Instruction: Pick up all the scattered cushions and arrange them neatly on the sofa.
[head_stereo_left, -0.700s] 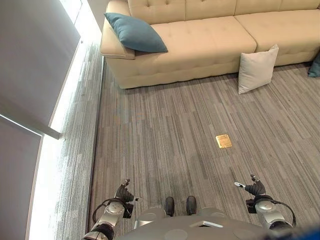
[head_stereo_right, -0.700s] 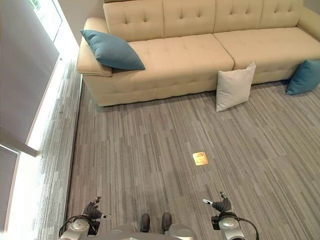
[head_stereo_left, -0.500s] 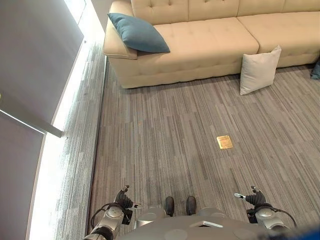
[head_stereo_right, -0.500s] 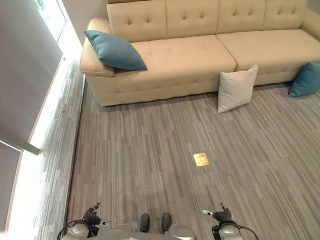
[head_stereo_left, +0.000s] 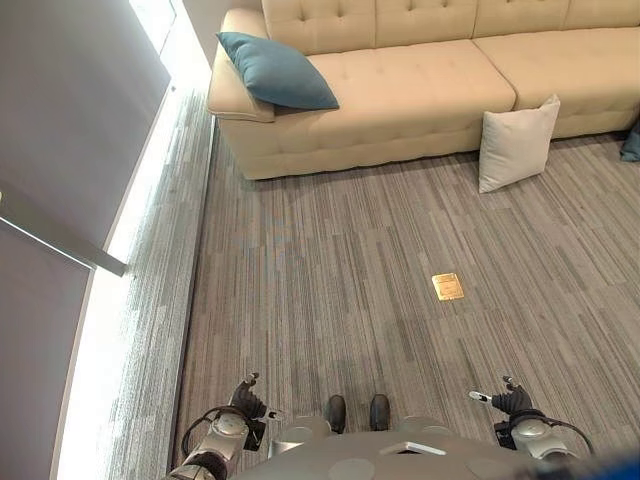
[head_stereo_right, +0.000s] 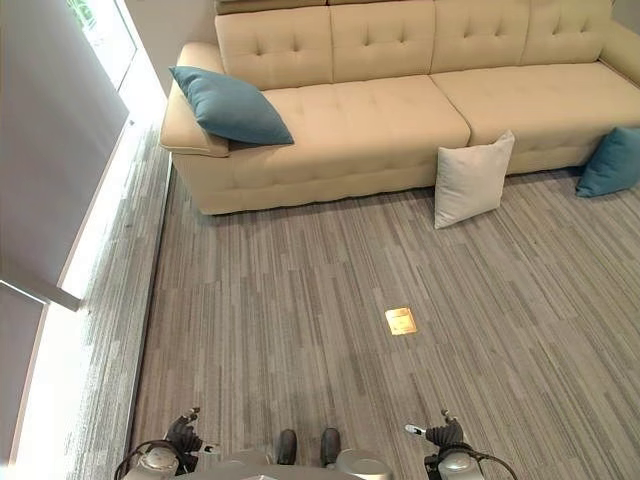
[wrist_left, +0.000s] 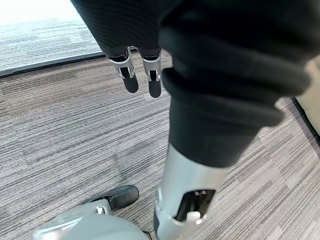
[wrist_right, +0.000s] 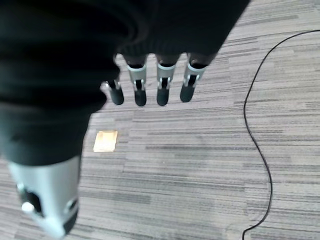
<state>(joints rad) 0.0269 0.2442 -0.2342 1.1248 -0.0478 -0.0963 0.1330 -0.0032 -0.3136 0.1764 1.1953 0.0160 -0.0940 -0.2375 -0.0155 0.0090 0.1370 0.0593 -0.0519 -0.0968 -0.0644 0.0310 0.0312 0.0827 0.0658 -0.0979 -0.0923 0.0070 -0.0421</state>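
Cream leather fills the top of the view: the sofa (head_stereo_right: 400, 110) runs wide across the far side of the room, tufted back and all. One teal cushion (head_stereo_right: 230, 104) is on it, propped at an angle against the armrest at the robot's left end. Down on the striped grey carpet (head_stereo_right: 280, 300) the white cushion (head_stereo_right: 472, 180) stands upright, leaning against the sofa's front face about midway along. Further to the right, a second teal cushion (head_stereo_right: 608, 160) sits on the floor too, tucked against the sofa base at the edge of the view. Between the robot and the white cushion, a small brass floor plate (head_stereo_right: 401, 320) is set flush in the carpet, well apart from everything else.

Both hands are low at the robot's sides. The left hand (head_stereo_left: 246, 398) hangs empty, fingers (wrist_left: 131, 82) straight and relaxed, pointing down over bare carpet in its wrist view. The right hand (head_stereo_left: 510, 400) is the same story: fingers (wrist_right: 162, 90) extended in a loose row, nothing held, with the brass plate showing on the floor beyond them. Along the left side of the room a bright strip of light runs beside a grey wall panel (head_stereo_left: 70, 120).
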